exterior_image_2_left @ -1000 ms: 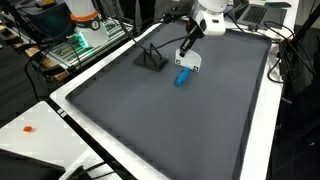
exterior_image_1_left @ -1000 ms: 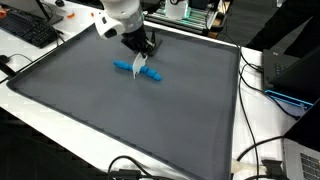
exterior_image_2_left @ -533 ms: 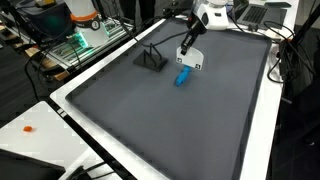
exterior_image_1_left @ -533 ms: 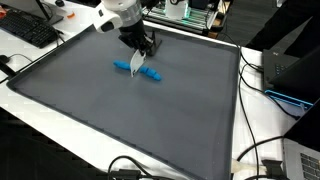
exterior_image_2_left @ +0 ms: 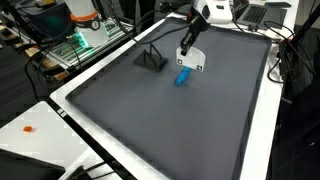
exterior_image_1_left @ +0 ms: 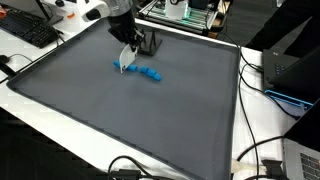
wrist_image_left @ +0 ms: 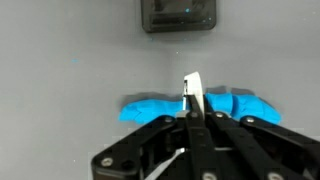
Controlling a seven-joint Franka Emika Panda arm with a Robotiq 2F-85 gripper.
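clenched tight on a thin white slip [wrist_image_left: 192, 88], pinched edge-on at the tips of the gripper [wrist_image_left: 192, 114] and poking out past them in the wrist view. nothing else between the fingers.

held low over the grey mat [exterior_image_1_left: 120, 120], the slip [exterior_image_1_left: 124, 61] hanging tilted in an exterior view, apparently clear of the surface. directly past it, a blue roll in pieces, lying in a row on the mat; hard to say whether the slip's end grazes it or hovers just above. in an exterior view, the slip [exterior_image_2_left: 191, 67] sits right over the blue pieces [exterior_image_2_left: 183, 78].

further out, a small black stand [wrist_image_left: 180, 14] upright on the mat, near but apart from the blue pieces. beyond the mat's rim, a keyboard [exterior_image_1_left: 25, 30] and loose cables on the white bench.

as for progress, by the look of it: slip picked up and secure in the grip, not yet set down anywhere; blue pieces lying free, ungripped; black stand untouched.
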